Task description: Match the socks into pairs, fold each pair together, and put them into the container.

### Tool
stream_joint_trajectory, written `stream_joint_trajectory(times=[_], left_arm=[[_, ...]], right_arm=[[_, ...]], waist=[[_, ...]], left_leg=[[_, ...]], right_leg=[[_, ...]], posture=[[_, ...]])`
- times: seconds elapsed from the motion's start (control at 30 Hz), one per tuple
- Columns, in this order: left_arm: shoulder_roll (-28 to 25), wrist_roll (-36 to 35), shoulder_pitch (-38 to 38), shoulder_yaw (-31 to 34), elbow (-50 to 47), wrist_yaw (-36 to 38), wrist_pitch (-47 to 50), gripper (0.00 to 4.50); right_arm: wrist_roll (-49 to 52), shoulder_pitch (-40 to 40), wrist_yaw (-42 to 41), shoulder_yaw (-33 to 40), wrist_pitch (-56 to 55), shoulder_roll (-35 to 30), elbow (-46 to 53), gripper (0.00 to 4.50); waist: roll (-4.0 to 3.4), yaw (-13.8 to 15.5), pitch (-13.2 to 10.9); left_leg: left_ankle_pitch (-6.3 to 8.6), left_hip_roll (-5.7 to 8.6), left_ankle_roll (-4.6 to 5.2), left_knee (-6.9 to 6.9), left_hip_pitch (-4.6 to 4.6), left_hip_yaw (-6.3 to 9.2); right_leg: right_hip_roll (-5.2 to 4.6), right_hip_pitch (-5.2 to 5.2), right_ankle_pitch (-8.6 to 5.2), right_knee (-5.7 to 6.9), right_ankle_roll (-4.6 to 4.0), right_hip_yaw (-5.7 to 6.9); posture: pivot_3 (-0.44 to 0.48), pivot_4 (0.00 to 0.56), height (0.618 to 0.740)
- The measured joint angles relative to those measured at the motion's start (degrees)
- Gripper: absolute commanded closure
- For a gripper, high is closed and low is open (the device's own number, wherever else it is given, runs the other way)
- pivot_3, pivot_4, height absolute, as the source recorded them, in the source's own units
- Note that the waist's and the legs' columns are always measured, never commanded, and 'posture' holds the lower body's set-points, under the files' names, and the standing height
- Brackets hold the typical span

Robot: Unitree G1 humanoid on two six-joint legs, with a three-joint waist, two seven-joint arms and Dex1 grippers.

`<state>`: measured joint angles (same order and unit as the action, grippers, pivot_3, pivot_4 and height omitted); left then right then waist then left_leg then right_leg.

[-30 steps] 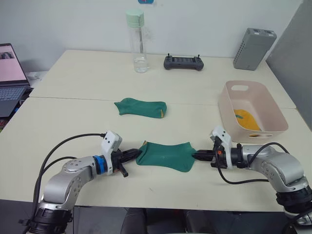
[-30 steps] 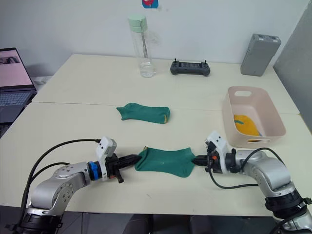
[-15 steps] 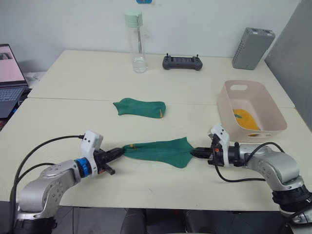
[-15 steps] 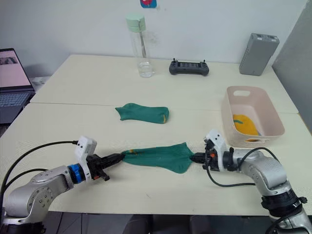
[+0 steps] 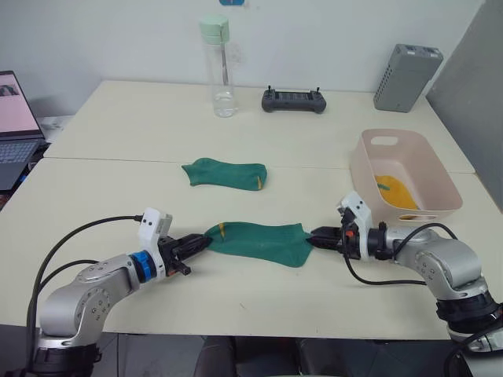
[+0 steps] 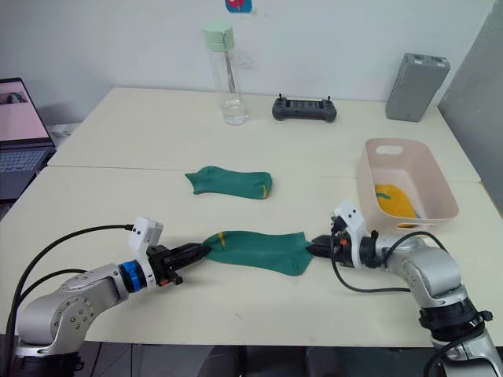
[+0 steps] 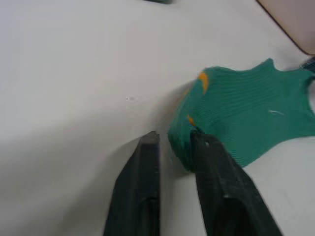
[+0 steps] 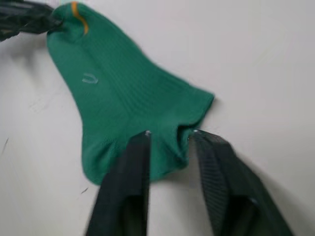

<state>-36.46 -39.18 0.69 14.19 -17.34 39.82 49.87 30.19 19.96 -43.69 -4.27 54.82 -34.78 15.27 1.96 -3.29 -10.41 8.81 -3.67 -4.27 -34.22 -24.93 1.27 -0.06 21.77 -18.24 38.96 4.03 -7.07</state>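
Pink container (image 5: 409,181) holds a mustard-yellow sock (image 5: 397,192). My dark green sock (image 5: 259,242) lies flat on the counter (image 5: 118,196); both my left pincer (image 5: 198,243) and right pincer (image 5: 314,236) are released at its ends.

Even, bright indoor light with soft shadows; head views crisp, wrist views blurred.

The matte cream tabletop (image 5: 259,129) is lit evenly from overhead, with no hard glare on it. Shadows are faint and short: a soft one under the flat dark green sock (image 5: 258,242) and a pale one behind the clear plastic water bottle with a mint-green lid (image 5: 221,67) on the white wall. The pale pink rectangular plastic bin (image 5: 366,169) is shaded along its inner wall. In the left wrist view the black fingers (image 7: 145,187) and sock ribbing look soft and out of focus; the right wrist view is smeared as well, its fingers (image 8: 129,182) hazy-edged.
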Motion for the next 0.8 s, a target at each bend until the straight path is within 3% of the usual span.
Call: stream_joint_trajectory(times=[0.07,0.2,0.27,0.37,0.53,0.63,0.8], left_arm=[[-2.04,-0.58,-0.51,1.7,-0.46,0.89,0.18,2.04],[-4.91,0.03,1.7,2.96,0.17,4.49,-4.17,2.04],[-4.82,0.76,5.86,2.31,1.23,5.94,-7.52,2.02],[-3.73,3.83,12.07,-2.91,2.51,8.78,-13.44,2.95],[-1.92,12.33,14.84,-15.27,8.05,15.62,-24.13,4.48],[-0.94,18.06,15.87,-21.13,13.54,18.49,-31.12,4.48],[0.59,23.4,18.4,-22.91,25.01,19.35,-37.91,4.48]], right_arm=[[-0.24,0.0,-0.1,1.06,-1.1,-1.64,0.05,1.51],[-0.94,0.36,-2.37,0.97,-5.73,-2.85,1.75,1.51],[-1.4,2.78,-2.58,0.09,-9.22,-0.1,2.78,1.92],[-5.51,6.72,-2.61,-5.22,-16.43,3.79,2.46,2.83],[-14.23,6.88,-2.31,-13.43,-27.44,9.14,-5.37,4.5],[-17.94,4.98,-2.51,-16.74,-32.85,10.51,-9.67,4.5],[-20.69,1.56,-2.83,-16.56,-37.3,8.36,-14.22,4.5]], waist=[[0.0,0.01,0.0],[-0.01,0.03,-0.01],[0.0,0.02,-0.01],[0.0,0.0,0.0],[0.01,0.03,0.0],[0.0,0.1,0.0],[0.0,0.13,-0.01]], left_leg=[[0.0,0.0,0.0,0.07,0.0,0.0],[0.0,0.0,0.0,0.14,0.01,0.01],[-0.01,-0.02,0.0,0.13,0.01,0.02],[-0.02,0.01,-0.01,0.11,0.03,-0.02],[-0.01,0.02,-0.01,0.22,-0.04,0.01],[0.0,0.02,-0.01,0.27,-0.06,0.04],[-0.01,0.02,0.0,0.22,-0.06,0.04]], right_leg=[[0.0,0.02,-0.02,0.0,-0.03,0.0],[0.0,0.06,-0.12,0.0,-0.2,0.04],[0.02,0.06,-0.14,0.01,-0.25,0.05],[0.02,0.0,0.03,-0.05,0.05,0.0],[0.05,0.06,0.12,-0.03,-0.21,0.01],[0.07,0.09,0.11,0.01,-0.24,0.05],[0.08,0.07,0.07,0.02,-0.18,0.04]], posture=[[0.0,0.15,0.74],[0.0,0.15,0.74],[0.0,0.15,0.74],[0.0,0.15,0.74],[0.0,0.15,0.74],[0.0,0.15,0.74],[0.0,0.15,0.74]])
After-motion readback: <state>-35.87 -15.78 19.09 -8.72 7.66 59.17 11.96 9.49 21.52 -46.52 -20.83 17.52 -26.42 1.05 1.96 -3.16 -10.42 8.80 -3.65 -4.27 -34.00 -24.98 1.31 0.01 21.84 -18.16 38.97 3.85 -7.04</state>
